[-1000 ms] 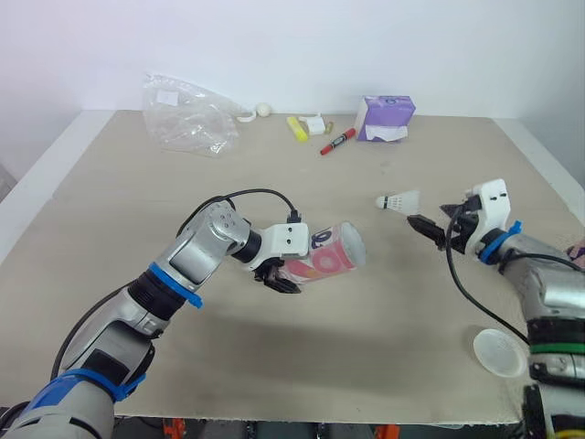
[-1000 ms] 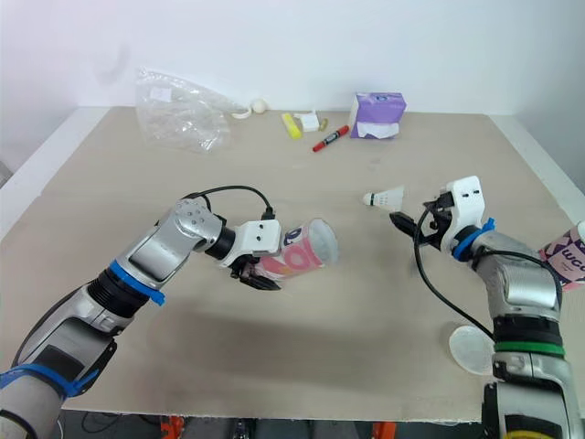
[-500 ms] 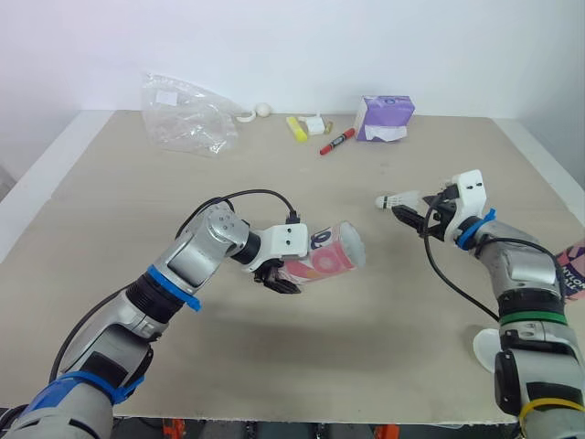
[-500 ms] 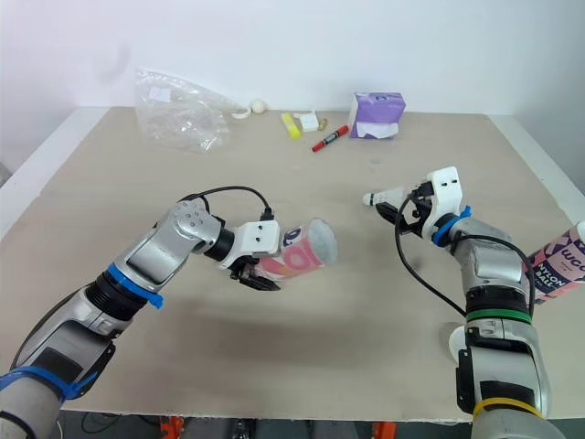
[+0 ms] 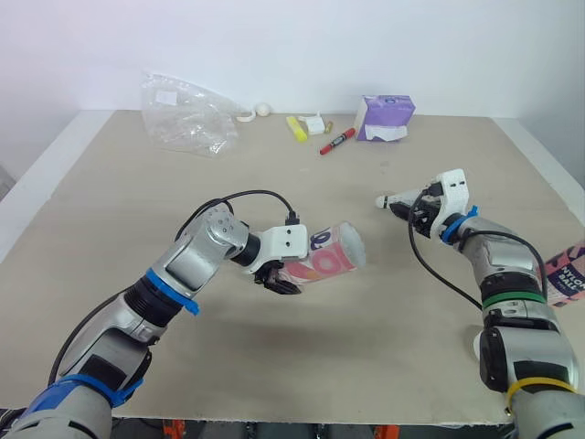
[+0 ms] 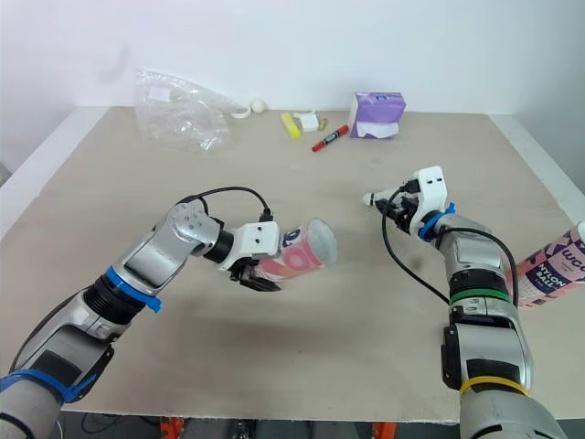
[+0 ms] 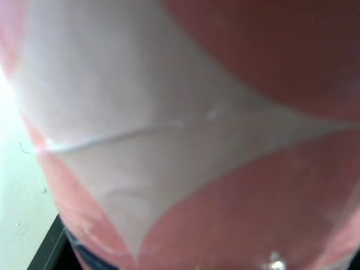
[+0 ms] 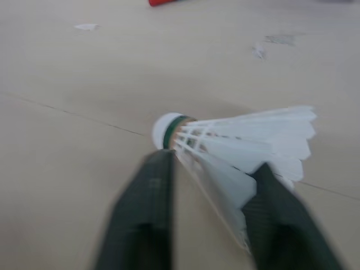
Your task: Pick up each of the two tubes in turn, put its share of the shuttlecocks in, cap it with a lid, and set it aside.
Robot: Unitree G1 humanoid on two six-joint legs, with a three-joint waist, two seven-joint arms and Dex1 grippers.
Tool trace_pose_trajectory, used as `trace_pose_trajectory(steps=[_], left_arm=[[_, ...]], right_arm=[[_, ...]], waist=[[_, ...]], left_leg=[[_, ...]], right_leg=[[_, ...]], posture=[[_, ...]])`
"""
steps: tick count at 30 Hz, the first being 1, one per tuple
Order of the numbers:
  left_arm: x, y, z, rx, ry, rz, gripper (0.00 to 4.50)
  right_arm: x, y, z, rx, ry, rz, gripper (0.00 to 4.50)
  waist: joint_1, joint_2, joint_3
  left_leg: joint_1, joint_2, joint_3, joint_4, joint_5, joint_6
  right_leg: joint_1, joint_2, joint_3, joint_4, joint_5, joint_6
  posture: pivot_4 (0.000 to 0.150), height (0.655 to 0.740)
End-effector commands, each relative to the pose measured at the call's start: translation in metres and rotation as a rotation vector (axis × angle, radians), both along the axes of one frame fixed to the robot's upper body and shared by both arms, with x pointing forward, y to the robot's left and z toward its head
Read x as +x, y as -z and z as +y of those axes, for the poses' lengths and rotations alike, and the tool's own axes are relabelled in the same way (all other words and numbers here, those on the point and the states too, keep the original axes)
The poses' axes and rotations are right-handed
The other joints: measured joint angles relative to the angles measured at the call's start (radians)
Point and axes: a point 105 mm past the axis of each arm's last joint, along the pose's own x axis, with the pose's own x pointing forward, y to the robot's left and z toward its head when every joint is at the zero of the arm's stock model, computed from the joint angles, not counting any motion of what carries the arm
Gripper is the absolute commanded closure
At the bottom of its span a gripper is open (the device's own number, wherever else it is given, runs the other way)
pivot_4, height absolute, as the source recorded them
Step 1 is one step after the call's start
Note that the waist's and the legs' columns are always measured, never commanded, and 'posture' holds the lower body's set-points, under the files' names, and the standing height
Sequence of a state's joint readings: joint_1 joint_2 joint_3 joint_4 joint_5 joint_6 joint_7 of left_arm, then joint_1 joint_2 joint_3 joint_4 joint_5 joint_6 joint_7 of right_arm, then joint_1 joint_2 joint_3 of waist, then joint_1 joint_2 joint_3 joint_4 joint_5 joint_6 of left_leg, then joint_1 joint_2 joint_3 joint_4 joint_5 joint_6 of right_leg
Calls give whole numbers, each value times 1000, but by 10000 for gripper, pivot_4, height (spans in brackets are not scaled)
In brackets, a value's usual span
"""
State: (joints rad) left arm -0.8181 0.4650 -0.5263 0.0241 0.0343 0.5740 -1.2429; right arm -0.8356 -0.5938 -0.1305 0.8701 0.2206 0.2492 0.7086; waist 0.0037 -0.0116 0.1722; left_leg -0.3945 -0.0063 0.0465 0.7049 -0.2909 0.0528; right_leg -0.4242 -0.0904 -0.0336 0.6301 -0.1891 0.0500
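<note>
The pink tube [image 5: 324,262] was held on its side above the middle of the worktop [image 5: 110,210], open mouth toward the robot's right, with the left gripper [image 5: 274,279] closed round its body. To its right a white shuttlecock [image 8: 236,146] lay on the worktop, cork toward the tube. The right gripper [image 5: 409,208] stood over it, fingers [image 8: 147,202] closing, one either side. A second tube [image 5: 567,274] lay at the far right edge. A plastic bag [image 5: 187,114], red marker [image 5: 337,142] and purple pack [image 5: 384,117] lay along the back.

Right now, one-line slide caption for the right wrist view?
Right tool closing, fingers straddling a shuttlecock lying on the table.
</note>
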Motion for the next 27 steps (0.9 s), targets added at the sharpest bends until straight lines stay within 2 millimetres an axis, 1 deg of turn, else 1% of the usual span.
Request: trace_pose_trajectory(steps=[1, 5, 7, 8, 9, 10, 11, 12, 14, 15, 16, 18, 19, 22, 27], left_arm=[[-3, 5, 2, 8, 0, 20, 15379], [-3, 4, 1, 5, 1, 21, 15379], [-3, 5, 1, 3, -1, 23, 15379], [-3, 5, 1, 2, -2, 23, 15379], [-3, 4, 1, 1, -2, 24, 15379], [-3, 4, 1, -1, -3, 26, 15379], [-3, 4, 1, -3, -3, 28, 15379], [-3, 4, 1, -3, -3, 29, 15379], [-3, 4, 1, -3, -2, 31, 15379], [-3, 4, 1, -2, 0, 32, 15379], [-3, 4, 1, -1, 2, 32, 15379], [-3, 5, 0, 1, 5, 33, 15379], [-4, 6, -1, 2, 7, 34, 15379], [-3, 7, -1, 5, 13, 34, 15379], [-2, 5, -2, 6, 17, 28, 15379]], right_arm=[[5, -21, -2, 14, 14, -77, 44752], [-1, -33, -2, -36, -8, -148, 44752], [-11, -49, 3, -161, -63, -231, 44752], [-20, -59, 9, -258, -110, -287, 44752], [-34, -72, 18, -396, -182, -359, 44752], [-47, -81, 26, -501, -249, -409, 44752], [-56, -85, 32, -564, -291, -437, 44752], [-79, -94, 44, -702, -415, -492, 44752], [-117, -99, 65, -907, -638, -543, 44752], [-134, -99, 74, -962, -730, -554, 44752], [-144, -100, 80, -991, -779, -563, 44752], [-158, -104, 90, -1053, -841, -588, 44752], [-164, -107, 96, -1054, -861, -601, 44752], [-175, -109, 111, -1068, -909, -629, 44752], [-172, -97, 114, -1113, -929, -606, 44752]], waist=[[-1, 0, 0], [-1, 0, 0], [1, 0, 0], [3, 0, 0], [5, 1, 0], [5, 2, 0], [5, 3, 0], [4, 3, 0], [5, 4, 0], [4, 4, 0], [2, 2, 0], [2, 0, 0], [3, -1, 0], [5, -1, 0], [6, -1, 0]], left_leg=[[0, 0, 0, 0, 0, 0], [0, 0, 0, 0, 0, 0], [0, 0, 0, 0, 0, 0], [0, 0, 0, 0, 0, 0], [-1, 0, -1, 0, 0, 0], [-1, -1, -1, 0, -1, 1], [-2, -1, -1, 0, -1, 1], [-2, -2, -1, 0, -1, 1], [-2, -2, -1, 0, -1, 2], [-2, -2, -2, 0, -1, 2], [-2, -2, -2, 0, -1, 2], [1, -1, -2, 0, -2, 1], [2, 0, -2, 0, -1, 1], [1, -1, -2, 1, 0, 0], [1, 0, -3, 1, 1, 0]], right_leg=[[0, 0, 0, 0, 0, 0], [0, 0, 0, 0, 0, 0], [0, 0, 0, 0, 0, 0], [0, 0, 0, 0, 0, 0], [-1, 0, 0, 0, 0, 0], [-1, 0, 0, 0, -1, 1], [-1, -1, 0, 0, -1, 2], [-2, -1, 0, 0, -1, 2], [-2, -1, 0, 0, -2, 3], [-1, -1, 0, 0, -3, 3], [-1, -1, -1, -1, -3, 4], [2, 0, 0, -1, -5, 5], [2, 1, -1, -1, -7, 8], [2, 0, -1, -1, -5, 7], [2, 0, -1, -1, -5, 5]], posture=[[1500, 7400], [1500, 7400], [1500, 7400], [1500, 7400], [1500, 7400], [1500, 7400], [1500, 7400], [1500, 7400], [1500, 7400], [1500, 7400], [1500, 7400], [1500, 7400], [1500, 7400], [1500, 7400], [1500, 7400]])
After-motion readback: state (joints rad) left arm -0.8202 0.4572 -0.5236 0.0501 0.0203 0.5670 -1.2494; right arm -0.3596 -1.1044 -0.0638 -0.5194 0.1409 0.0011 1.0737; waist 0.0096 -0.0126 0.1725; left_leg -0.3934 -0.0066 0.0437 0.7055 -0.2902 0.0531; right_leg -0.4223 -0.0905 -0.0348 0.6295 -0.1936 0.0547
